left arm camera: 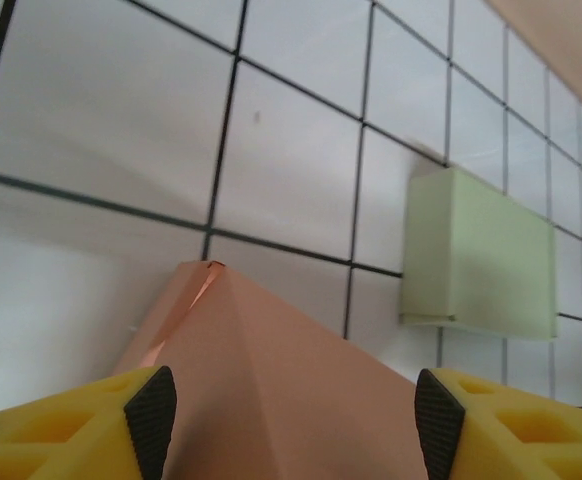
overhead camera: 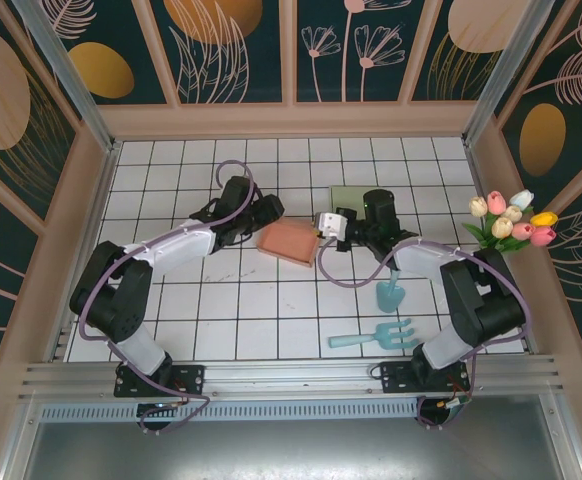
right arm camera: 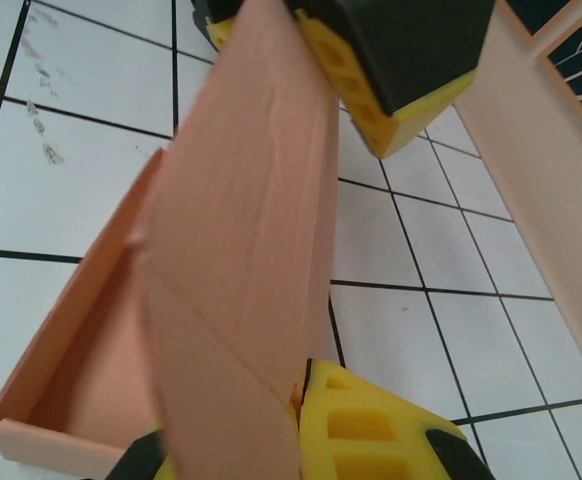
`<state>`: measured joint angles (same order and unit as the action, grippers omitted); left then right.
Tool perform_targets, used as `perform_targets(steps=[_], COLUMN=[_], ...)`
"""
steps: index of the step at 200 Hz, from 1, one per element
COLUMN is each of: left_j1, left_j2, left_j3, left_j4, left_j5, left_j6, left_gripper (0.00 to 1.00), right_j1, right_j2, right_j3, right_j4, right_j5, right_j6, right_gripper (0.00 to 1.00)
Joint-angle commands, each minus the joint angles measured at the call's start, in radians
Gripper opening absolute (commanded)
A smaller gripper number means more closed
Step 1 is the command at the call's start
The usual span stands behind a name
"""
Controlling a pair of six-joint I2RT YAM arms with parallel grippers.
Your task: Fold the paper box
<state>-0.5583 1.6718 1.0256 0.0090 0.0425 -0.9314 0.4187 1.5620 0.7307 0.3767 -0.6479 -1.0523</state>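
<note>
Centrally on the white tiled surface [overhead camera: 221, 330] lies the pink paper box [overhead camera: 289, 243], with one pincer at either side. The left pincer [overhead camera: 269, 212] reaches in from the box's far-left corner. In its wrist view its jaws stand apart, the black pads [left arm camera: 153, 420] spread to either side of a raised, ridged part of the box [left arm camera: 271, 390]. The paper sits between the pads and slightly beyond them, and I cannot tell whether either pad actually touches it. The right pincer [overhead camera: 323, 228] meets the box at its right edge. Its wrist view shows the yellow fingers [right arm camera: 366, 430] pressed together on a tall flap [right arm camera: 241, 250] of the box, so the right pincer [right arm camera: 296, 395] is clamped on the paper. The flap stands steeply up from the open tray part of the box, whose low wall and inner floor show at the lower left of that view. At the flap's upper end a yellow-and-black finger of the left pincer [right arm camera: 391, 60] sits just beside the paper. A pale green box [left arm camera: 481, 255] rests flat on the tiles just behind the right pincer, apart from the pink one. Nearer the arm bases lie a teal trowel [overhead camera: 389, 290] and a teal hand rake [overhead camera: 376, 338], both well apart from the paper box, and a bunch of tulips [overhead camera: 511, 220] stands at the right edge.
</note>
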Motion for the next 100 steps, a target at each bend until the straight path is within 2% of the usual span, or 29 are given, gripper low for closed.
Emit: perform_targets(steps=[1, 74, 100], left_j1=[-0.015, -0.017, -0.022], left_j2=[0.006, 0.023, 0.023], left_j3=[-0.046, -0.108, -0.107], left_j4=[0.042, 0.166, 0.150], left_j5=[0.008, 0.110, 0.089], left_j6=[0.034, -0.028, -0.017], left_gripper=[0.65, 0.58, 0.58], right_j1=[0.017, 0.065, 0.083], right_j2=[0.025, 0.021, 0.017], right_j3=[0.028, 0.003, -0.002], right_j4=[-0.067, -0.077, -0.087], right_j5=[0.094, 0.215, 0.263], right_j6=[-0.018, 0.013, 0.012], right_gripper=[0.09, 0.10, 0.12])
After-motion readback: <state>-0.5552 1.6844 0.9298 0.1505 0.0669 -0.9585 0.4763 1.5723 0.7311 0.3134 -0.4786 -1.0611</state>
